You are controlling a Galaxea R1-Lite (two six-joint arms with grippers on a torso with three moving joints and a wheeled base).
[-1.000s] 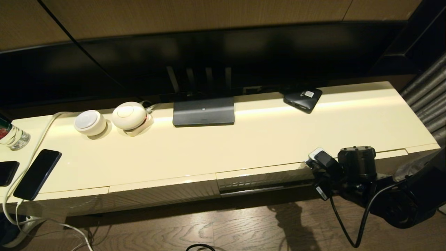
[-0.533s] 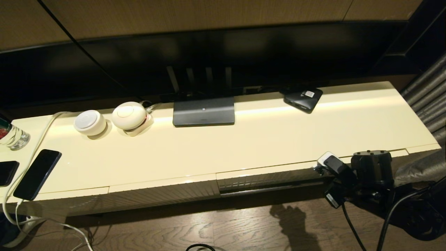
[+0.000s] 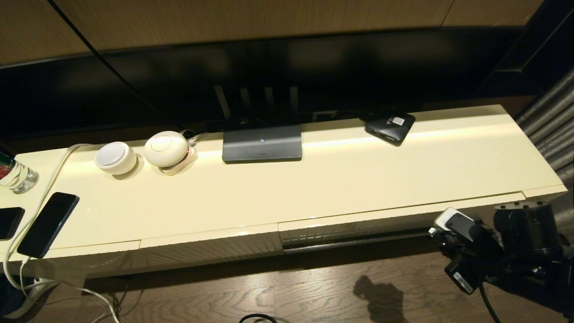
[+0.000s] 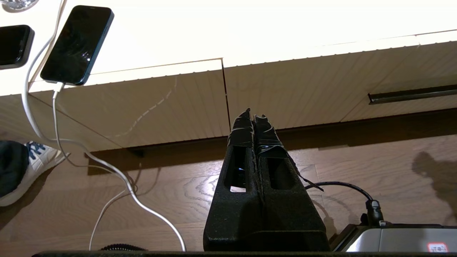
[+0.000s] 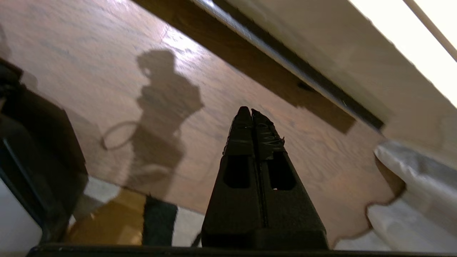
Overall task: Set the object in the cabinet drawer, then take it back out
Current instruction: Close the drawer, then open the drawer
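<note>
The clear plastic water bottle is partly in view at the far left of the cabinet top. The cabinet drawer [image 3: 354, 227] is the wide ribbed cream front in the right half of the cabinet, pushed in, with a dark slot [image 4: 410, 94] along its lower edge. My right arm [image 3: 489, 244] hangs low at the far right, in front of the drawer's right end and off it. Over the wood floor, the right gripper [image 5: 251, 111] is shut with nothing in it. The left gripper [image 4: 254, 115] is shut and empty too, low in front of the seam between two ribbed panels.
On the cabinet top [image 3: 341, 179] stand two white round devices [image 3: 166, 149], a dark grey box [image 3: 262, 143] and a small black device [image 3: 389, 127]. At the far left are the bottle [image 3: 13, 174], two phones [image 3: 47, 224] and a white cable [image 4: 107, 167]. A curtain [image 3: 554, 121] hangs at right.
My right arm has drawn back from the drawer's right end, moving right and up. Nothing on the cabinet has moved.
</note>
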